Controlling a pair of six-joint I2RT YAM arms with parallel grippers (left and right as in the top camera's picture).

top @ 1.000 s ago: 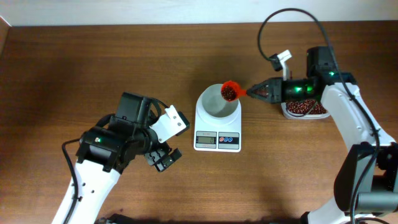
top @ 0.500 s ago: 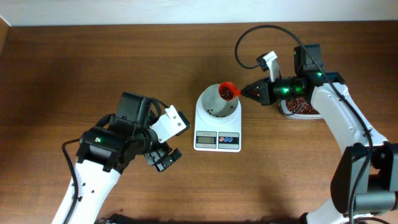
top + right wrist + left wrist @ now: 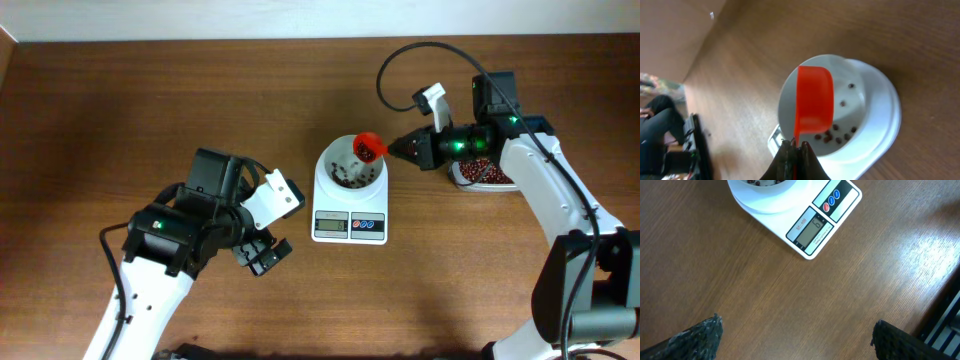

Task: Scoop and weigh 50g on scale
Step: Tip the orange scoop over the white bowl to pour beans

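Beans [image 3: 345, 182] lie in the white bowl [image 3: 334, 162] on our scale [image 3: 349, 226]; our right gripper [image 3: 402, 148] pinches the tipped orange scoop [image 3: 371, 146] above it, while our left gripper [image 3: 262, 255] hangs wide open, empty, over the tabletop [image 3: 200, 100]

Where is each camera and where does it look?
Overhead: above the table, looking straight down; left arm and right arm show.
Left wrist: on the left arm, facing down at the small white digital scale; open fingers show.
Right wrist: on the right arm, facing the orange-red plastic scoop over the scale; shut fingers show.
Shared: all show the scale.
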